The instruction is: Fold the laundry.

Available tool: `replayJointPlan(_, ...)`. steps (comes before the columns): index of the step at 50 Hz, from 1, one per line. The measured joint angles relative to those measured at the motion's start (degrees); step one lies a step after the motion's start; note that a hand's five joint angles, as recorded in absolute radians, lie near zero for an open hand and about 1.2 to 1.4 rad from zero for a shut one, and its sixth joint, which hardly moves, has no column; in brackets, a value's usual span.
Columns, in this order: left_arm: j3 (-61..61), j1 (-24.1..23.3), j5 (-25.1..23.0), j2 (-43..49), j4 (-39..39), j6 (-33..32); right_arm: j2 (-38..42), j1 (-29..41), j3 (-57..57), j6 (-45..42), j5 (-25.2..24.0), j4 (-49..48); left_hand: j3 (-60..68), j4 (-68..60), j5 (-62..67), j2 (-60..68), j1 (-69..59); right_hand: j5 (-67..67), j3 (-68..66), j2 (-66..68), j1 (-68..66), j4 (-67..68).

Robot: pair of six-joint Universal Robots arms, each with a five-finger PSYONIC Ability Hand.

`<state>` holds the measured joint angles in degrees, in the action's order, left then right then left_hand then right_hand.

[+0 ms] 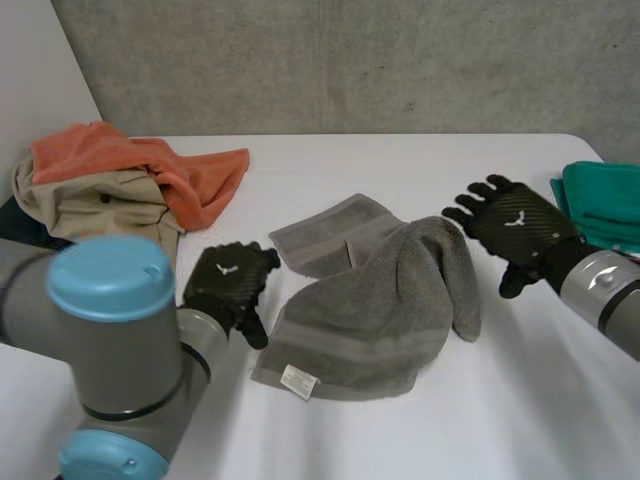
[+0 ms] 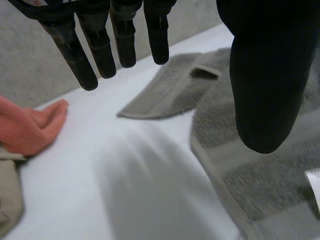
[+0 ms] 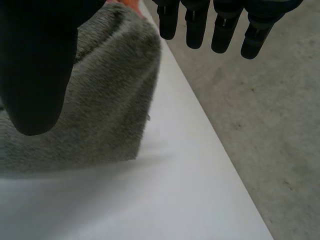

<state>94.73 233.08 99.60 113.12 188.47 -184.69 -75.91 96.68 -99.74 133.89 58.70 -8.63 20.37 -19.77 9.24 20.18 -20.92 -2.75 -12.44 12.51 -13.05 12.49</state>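
A grey towel [image 1: 375, 295] lies crumpled in the middle of the white table [image 1: 420, 430], a white label at its near corner. My left hand [image 1: 228, 283] hovers just beside the towel's left edge, fingers straight and apart from the thumb, holding nothing. In the left wrist view the fingers [image 2: 100, 47] hang over bare table with the towel [image 2: 240, 150] under the thumb. My right hand [image 1: 512, 225] floats open just right of the towel's bunched right end. The right wrist view has the towel [image 3: 100, 110] beside the thumb and the fingers [image 3: 220, 25] spread past the table edge.
A pile of laundry sits at the back left: an orange cloth [image 1: 150, 165] over a beige garment [image 1: 95, 205]. A teal cloth [image 1: 605, 205] lies at the right edge. The concrete wall [image 3: 260, 125] shows beyond the table's edge.
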Motion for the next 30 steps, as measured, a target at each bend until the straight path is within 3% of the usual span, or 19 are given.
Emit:
replayJointPlan(9,-4.8,-1.0,-1.3,8.5,7.3,-0.5,1.3,2.1,-2.3,-0.2,2.3,-1.5,1.5,-2.1,3.0,1.6,-0.4,0.0,0.0,0.0,0.0,0.0)
replayJointPlan(20,-12.8,-1.0,-4.5,16.8,8.0,-0.9,1.9,2.0,-3.7,0.1,4.9,-4.2,7.0,-7.7,8.4,7.1,-6.5,0.0,0.0,0.0,0.0,0.0)
replayJointPlan(29,-16.6,-1.0,-4.8,20.7,5.7,-1.0,2.2,2.0,-2.5,1.5,7.8,-5.0,25.8,-26.4,26.6,26.8,-26.9,0.0,0.0,0.0,0.0,0.0)
replayJointPlan(30,-16.8,-1.0,-4.8,20.9,5.5,-1.0,2.4,2.0,-2.1,2.3,8.0,-5.0,37.8,-38.1,38.3,38.2,-38.8,0.0,0.0,0.0,0.0,0.0)
